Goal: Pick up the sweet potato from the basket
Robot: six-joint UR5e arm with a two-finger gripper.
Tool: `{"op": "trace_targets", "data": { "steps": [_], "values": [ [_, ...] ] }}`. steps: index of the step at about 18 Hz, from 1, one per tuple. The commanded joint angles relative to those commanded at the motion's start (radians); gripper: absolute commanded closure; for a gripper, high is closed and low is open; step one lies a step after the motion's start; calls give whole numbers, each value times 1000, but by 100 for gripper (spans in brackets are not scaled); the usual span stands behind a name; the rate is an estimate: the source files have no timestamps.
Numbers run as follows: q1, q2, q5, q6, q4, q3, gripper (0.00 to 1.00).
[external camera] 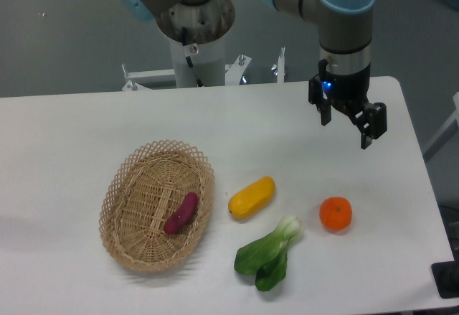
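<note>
Camera view: gripper (346, 123) at upper right, fingers spread and empty, well apart from sweet potato (181, 212) lying in basket (117, 186) at lower left, long axis slanting from lower left up to upper right.

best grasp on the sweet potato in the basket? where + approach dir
Grip the sweet potato at its thicker middle, coming straight down from above. It lies flat on the floor of the basket, tilted diagonally, so the fingers should likely close across its narrow width. The raised rim argues against a side approach. The gripper is open, off to the right.
</note>
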Motion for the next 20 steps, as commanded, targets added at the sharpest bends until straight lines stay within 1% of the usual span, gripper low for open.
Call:
{"op": "trace_targets", "data": {
  "steps": [10, 11, 15, 20],
  "values": [
    [-12, 2, -15, -5, 2, -14, 0],
    [-15, 2, -29, -32, -2, -14, 0],
    [-47, 20, -55, -239, -2, -29, 0],
    [-158, 14, -92, -509, 3, -26, 0]
  ]
}}
